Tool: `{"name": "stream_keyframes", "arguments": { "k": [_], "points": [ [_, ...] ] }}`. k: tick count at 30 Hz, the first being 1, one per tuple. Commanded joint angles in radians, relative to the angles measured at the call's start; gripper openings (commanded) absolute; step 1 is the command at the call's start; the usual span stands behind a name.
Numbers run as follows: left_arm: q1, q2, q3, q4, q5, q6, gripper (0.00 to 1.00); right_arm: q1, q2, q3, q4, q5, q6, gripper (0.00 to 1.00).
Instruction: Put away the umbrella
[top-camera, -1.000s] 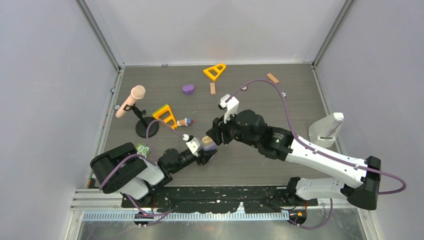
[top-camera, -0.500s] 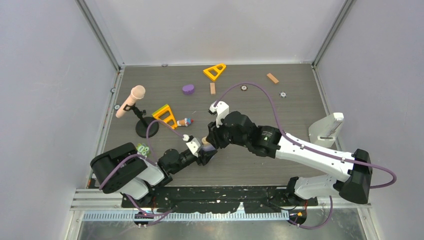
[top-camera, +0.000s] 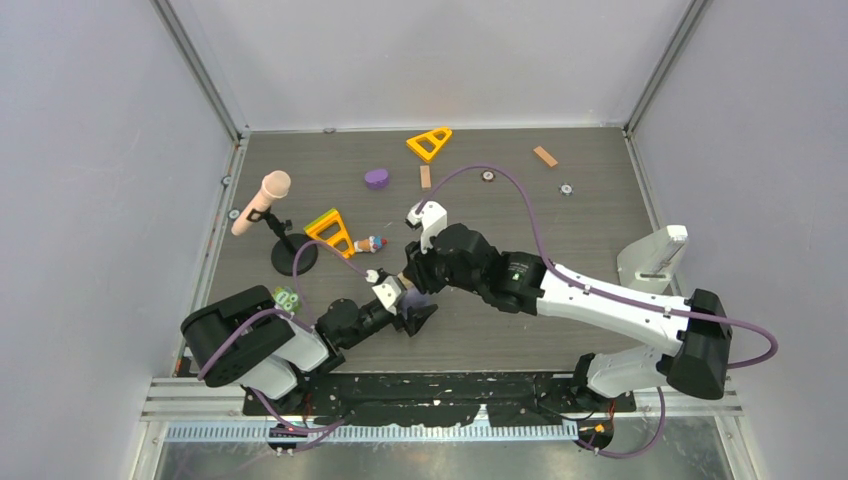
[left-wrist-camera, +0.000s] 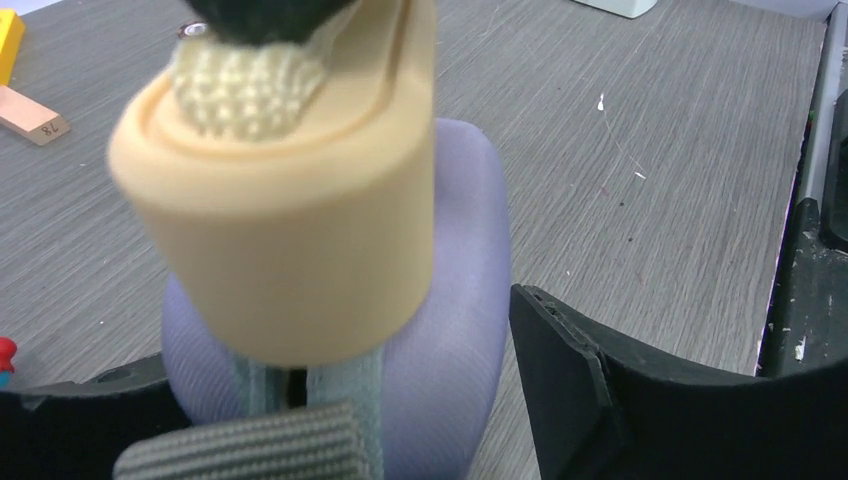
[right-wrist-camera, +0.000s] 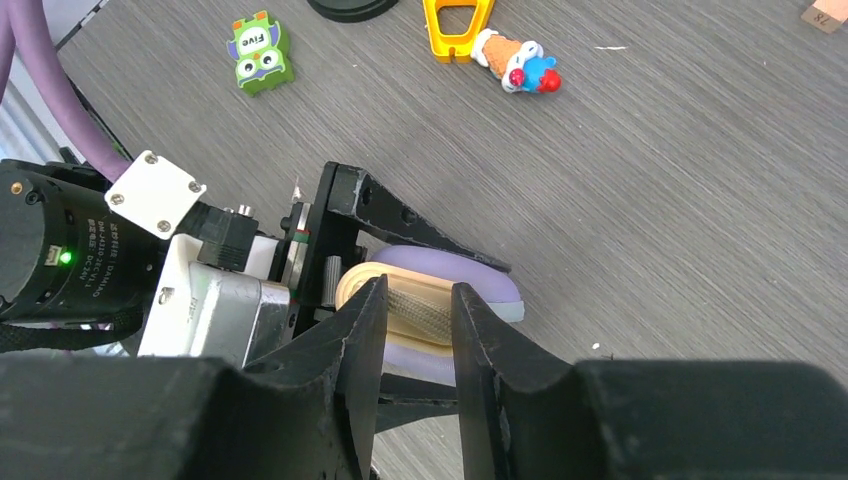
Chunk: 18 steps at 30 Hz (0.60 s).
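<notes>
Careful: the right gripper (right-wrist-camera: 418, 292) pinches the umbrella (left-wrist-camera: 280, 220) by its handle and the left gripper (top-camera: 412, 312) no longer clamps the case (left-wrist-camera: 462, 300), so a crooked push could jam it or knock the case away!

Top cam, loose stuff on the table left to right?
Pink microphone → orange triangle → purple piece → yellow triangle → tan block → white holder.

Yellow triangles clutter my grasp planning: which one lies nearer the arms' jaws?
The triangle beside the microphone stand; the other triangle lies far back by the rear wall.
</notes>
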Motion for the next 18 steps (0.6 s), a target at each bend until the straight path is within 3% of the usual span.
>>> {"name": "stream_keyframes", "arguments": {
  "k": [1,11,18],
  "points": [
    [-0.008,-0.002,0.007,0.084,-0.02,-0.003,0.76,0.043,0.086,-0.043,-0.231,0.001,-0.017,0.35],
    [-0.008,-0.006,0.008,0.086,-0.033,-0.023,0.72,0.109,0.107,-0.143,-0.246,0.005,0.05,0.34],
    [-0.008,0.009,0.019,0.085,-0.033,-0.043,0.39,0.112,0.118,-0.181,-0.219,0.024,0.075,0.34]
  ]
}}
